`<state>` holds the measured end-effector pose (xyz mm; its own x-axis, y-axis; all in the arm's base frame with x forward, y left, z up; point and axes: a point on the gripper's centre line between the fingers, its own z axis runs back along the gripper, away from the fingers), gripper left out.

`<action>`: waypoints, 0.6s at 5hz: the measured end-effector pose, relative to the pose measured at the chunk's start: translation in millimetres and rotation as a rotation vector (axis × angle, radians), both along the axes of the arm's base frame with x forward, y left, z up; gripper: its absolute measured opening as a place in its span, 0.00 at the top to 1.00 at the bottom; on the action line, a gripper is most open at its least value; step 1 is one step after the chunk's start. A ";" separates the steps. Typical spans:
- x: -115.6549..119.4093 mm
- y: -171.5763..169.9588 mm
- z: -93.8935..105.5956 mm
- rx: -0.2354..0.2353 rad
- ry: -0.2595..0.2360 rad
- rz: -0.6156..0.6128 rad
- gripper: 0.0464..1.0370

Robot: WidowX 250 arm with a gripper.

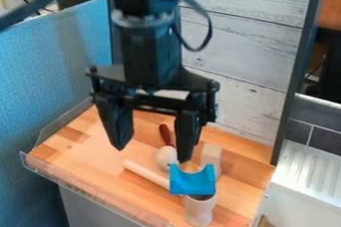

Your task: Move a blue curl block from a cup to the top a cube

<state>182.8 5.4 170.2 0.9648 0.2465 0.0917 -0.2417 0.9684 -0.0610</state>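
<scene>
In the camera view, the black two-finger gripper (pixel 152 152) hangs down nearest the camera, its jaws spread wide with a broad gap between them and nothing pinched. Below its tips, toward the near edge of the worktop, the bright blue block with a curved notch (pixel 193 185) sits over the mouth of a pale wooden cup (pixel 199 212), the notch facing up. Just behind stands a light wooden block (pixel 212 155). A pale wooden rod (pixel 145 173) lies slantwise, its lower end running up to the blue shape in the view. Near the rod are a pale round piece (pixel 165 158) and a dark red, slender piece (pixel 164 133); whether those two touch, I cannot tell. All this is on a striped wooden worktop (pixel 73 159), with a blue panel (pixel 53 81) to the left of the view and whitewashed planks (pixel 246 47) behind.
</scene>
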 end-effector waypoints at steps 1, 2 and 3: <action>16.4 9.5 -22.4 -0.001 -0.021 0.103 0.04; 27.8 20.0 -46.7 -0.020 -0.038 0.196 0.04; 39.5 30.2 -66.7 -0.032 -0.065 0.273 0.04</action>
